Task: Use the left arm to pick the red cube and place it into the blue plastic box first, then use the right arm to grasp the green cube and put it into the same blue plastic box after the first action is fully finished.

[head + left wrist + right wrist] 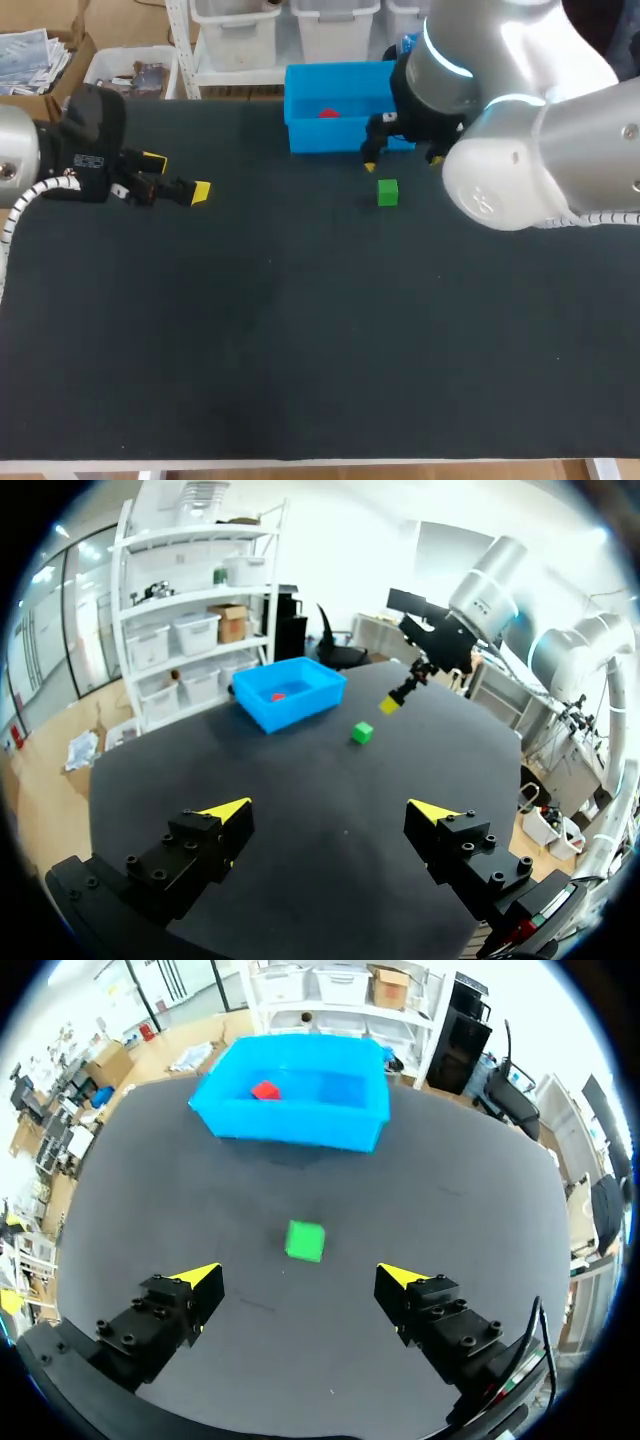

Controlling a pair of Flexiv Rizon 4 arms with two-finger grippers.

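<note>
- Red cube (265,1090) lies inside the blue box (290,1125).
- Green cube (304,1240) sits on the table (300,350) near the box, just ahead of the right gripper (299,1277), whose fingers are spread, apparently above it.
- Left gripper (330,810) holds nothing, its 2 fingers wide apart, well away from both cubes.

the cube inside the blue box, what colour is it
Red cube; clearest in the right wrist view.

Red cube (328,113) boxed, green cube (387,192) outside
</note>
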